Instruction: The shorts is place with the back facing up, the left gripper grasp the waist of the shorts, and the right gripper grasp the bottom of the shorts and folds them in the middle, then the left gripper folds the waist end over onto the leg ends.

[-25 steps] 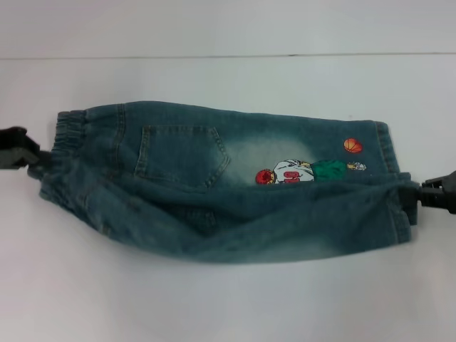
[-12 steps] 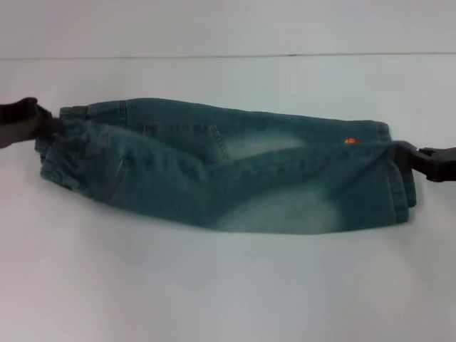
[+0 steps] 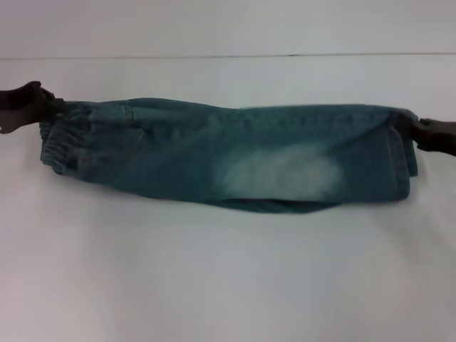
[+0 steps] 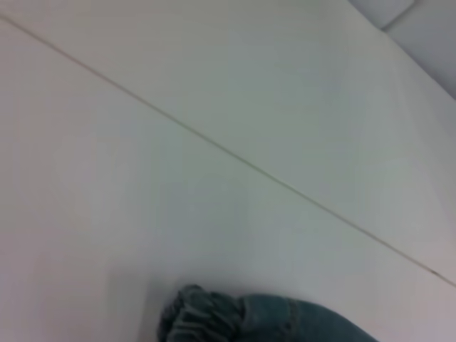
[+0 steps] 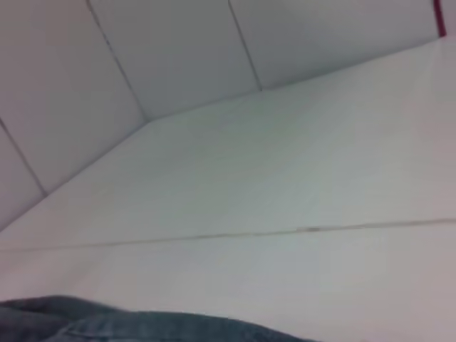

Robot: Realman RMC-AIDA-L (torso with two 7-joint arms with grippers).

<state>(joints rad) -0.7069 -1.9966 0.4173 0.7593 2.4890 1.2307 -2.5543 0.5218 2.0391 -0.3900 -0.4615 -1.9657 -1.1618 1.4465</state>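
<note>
While folded lengthwise over the white table [image 3: 228,285], the shorts [image 3: 228,157] are held up at both ends, soft denim, limp yet weighty. Left gripper [image 3: 44,108] pinches the elastic waist [image 3: 64,139]; right gripper [image 3: 413,130] pinches the leg hem [image 3: 400,160]. Best hold: bunched waistband corner, which won't slip.

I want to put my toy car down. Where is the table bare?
The table is bare in front of the shorts, a wide strip, and behind them up to the seam line. It is crowded at both ends: the left gripper holds the waist, the right gripper the leg end.
</note>
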